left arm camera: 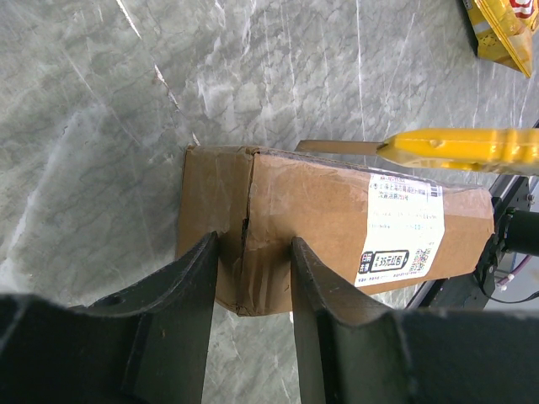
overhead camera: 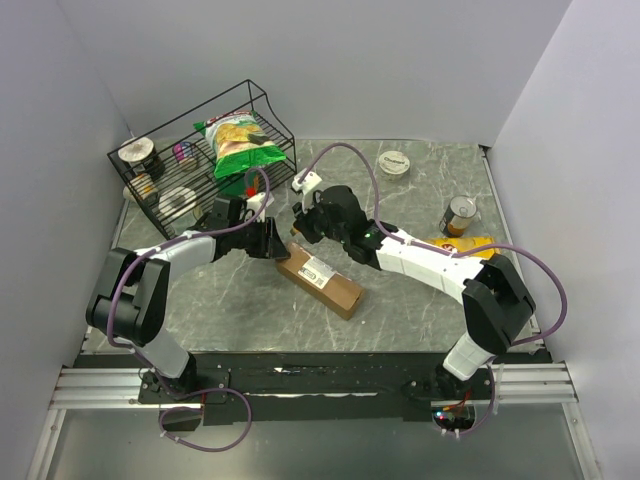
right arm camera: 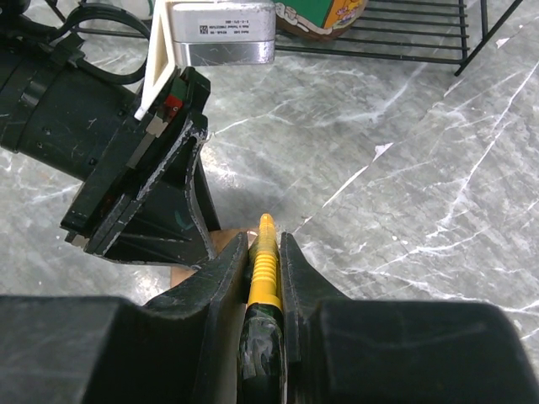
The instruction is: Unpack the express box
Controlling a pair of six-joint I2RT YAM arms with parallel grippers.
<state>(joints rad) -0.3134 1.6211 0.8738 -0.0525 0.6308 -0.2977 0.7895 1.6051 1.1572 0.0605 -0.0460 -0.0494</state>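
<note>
The express box (overhead camera: pixel 320 278), a long brown carton with a white label (left arm camera: pixel 400 223) facing up, lies diagonally mid-table. My left gripper (overhead camera: pixel 272 240) is over its upper-left end. Its fingertips (left arm camera: pixel 206 252) grip the box's end corner, one on each side of the edge. My right gripper (overhead camera: pixel 303 222) is shut on a yellow cutter (right arm camera: pixel 264 261). The cutter (left arm camera: pixel 459 149) lies along the box's far edge, with its tip touching the cardboard. The left gripper's body (right arm camera: pixel 143 181) is close in front of it.
A black wire rack (overhead camera: pixel 275 120) at the back left holds a green chip bag (overhead camera: pixel 240 140) and cans. A white round lid (overhead camera: pixel 396 163) lies at the back. A tin (overhead camera: pixel 460 215) and a yellow chip bag (overhead camera: pixel 465 245) sit to the right.
</note>
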